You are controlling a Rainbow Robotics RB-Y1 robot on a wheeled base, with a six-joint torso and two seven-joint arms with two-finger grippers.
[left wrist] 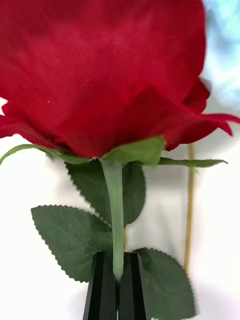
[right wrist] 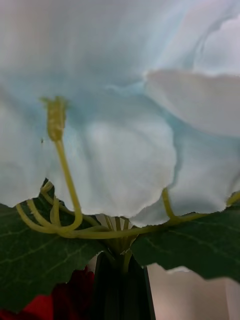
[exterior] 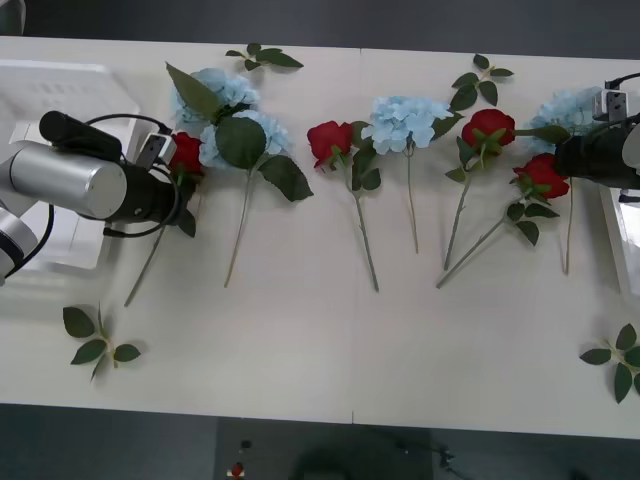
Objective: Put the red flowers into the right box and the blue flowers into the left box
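left gripper (left wrist: 118, 287) clamped on red rose (left wrist: 100, 70) stem just under bloom | right gripper (right wrist: 122, 290) clamped on blue hydrangea (right wrist: 120, 100) stem | lift straight, keep stems pinched; rose goes across to right box (exterior: 622, 235)

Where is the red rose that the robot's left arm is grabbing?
In the front view that red rose is at the table's left side, beside the two blue flowers and near the left box. The left gripper has its jaws closed on the stem.
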